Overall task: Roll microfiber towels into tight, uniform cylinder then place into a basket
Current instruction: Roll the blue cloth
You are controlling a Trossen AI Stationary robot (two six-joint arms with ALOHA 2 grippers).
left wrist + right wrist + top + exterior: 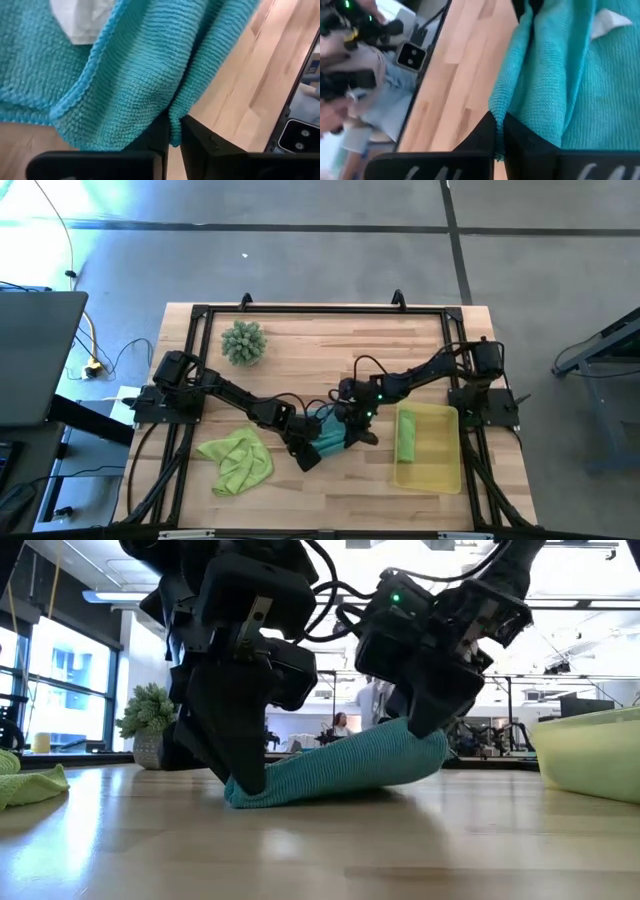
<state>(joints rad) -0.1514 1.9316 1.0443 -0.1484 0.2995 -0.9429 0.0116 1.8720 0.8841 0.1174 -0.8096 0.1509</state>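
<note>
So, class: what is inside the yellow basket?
A rolled green towel lies along the left side of the basket. Whatever is beneath the roll is covered.

1 towel [406, 436] in basket [440, 475]; 2 more left.

The teal towel [135, 75] is looped, ribbed cloth with a stitched hem, matt and nubbly, and a white tag [82, 20] sewn on it looks like smooth fabric or paper, hard to tell which. Beneath it the table [330, 340] is pale planked wood with a soft sheen, framed in black metal rail [320, 309]. Beside the towel, the basket [440, 470] is translucent yellow plastic, smooth and slightly glossy, holding a fuzzy lime cloth roll [406, 436].
</note>
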